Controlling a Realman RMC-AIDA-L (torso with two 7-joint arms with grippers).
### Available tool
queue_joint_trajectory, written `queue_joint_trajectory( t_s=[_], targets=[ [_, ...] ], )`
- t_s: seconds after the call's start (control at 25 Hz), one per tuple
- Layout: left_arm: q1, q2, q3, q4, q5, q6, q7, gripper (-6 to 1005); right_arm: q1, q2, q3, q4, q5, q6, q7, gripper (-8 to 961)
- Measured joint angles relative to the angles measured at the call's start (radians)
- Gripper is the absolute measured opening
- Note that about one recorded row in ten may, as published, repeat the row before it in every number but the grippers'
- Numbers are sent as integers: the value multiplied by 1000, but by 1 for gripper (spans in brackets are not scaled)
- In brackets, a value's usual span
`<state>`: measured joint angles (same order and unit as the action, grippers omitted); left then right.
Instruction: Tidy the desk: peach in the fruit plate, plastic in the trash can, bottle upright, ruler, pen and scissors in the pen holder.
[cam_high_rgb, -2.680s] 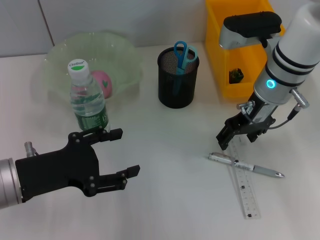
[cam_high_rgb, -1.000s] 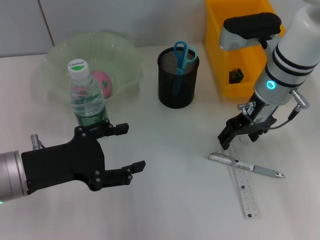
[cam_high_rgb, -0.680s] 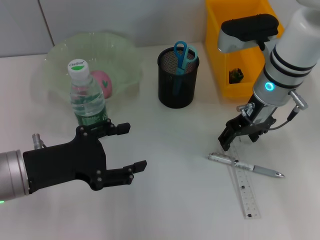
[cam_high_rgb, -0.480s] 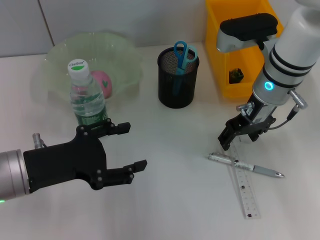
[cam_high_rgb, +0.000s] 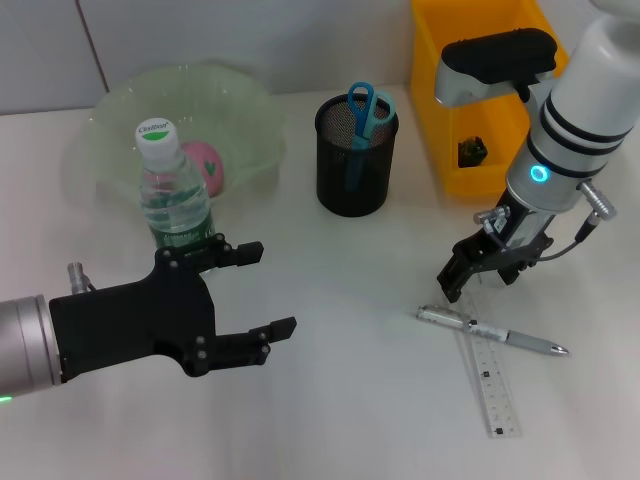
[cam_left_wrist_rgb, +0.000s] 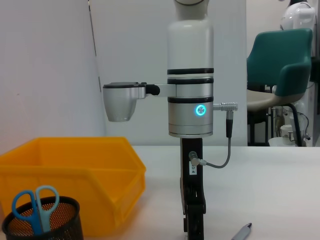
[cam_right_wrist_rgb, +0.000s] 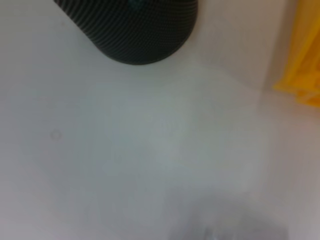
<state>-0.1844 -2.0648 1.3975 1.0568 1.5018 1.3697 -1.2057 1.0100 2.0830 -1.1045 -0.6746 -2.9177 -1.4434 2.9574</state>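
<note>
Since the earlier frames the left tool (cam_high_rgb: 255, 288) has crept forward and toward the middle of the table (cam_high_rgb: 330, 400), its fingers wide apart and holding nothing, close beside the bottle (cam_high_rgb: 176, 195). That bottle stands upright, the peach (cam_high_rgb: 207, 165) sits in the plate (cam_high_rgb: 120, 100), and the scissors (cam_high_rgb: 366, 105) are in the holder (cam_high_rgb: 355, 155), so the work in hand looks to be the pen and ruler.

Right tool (cam_high_rgb: 478, 272) hangs just above the table with its tips pointing down; they are apart. The pen (cam_high_rgb: 490, 331) lies just beyond its tips, nearer the robot, crossing under the ruler (cam_high_rgb: 490, 385), both flat on the table. Next it should probably drop lower, straddle the ruler's far end, close, then carry it to the holder.
</note>
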Motion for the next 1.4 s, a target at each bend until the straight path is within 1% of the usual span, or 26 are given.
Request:
queue_joint_trajectory(
  t_s=[0.04, 0.6, 0.8, 1.4],
  targets=[
    [0, 0, 0, 0, 0, 0, 0, 827, 0, 0, 0, 1, 0, 0, 0, 798],
    [-2, 0, -3, 0, 0, 0, 3, 827, 0, 0, 2, 8, 0, 0, 0, 651],
    [-2, 0, -4, 0, 0, 1, 3, 827, 2, 0, 1, 13, 0, 0, 0, 436],
    [-4, 0, -5, 0, 0, 0, 12, 827, 4, 0, 0, 7, 5, 2, 0, 426]
  ],
)
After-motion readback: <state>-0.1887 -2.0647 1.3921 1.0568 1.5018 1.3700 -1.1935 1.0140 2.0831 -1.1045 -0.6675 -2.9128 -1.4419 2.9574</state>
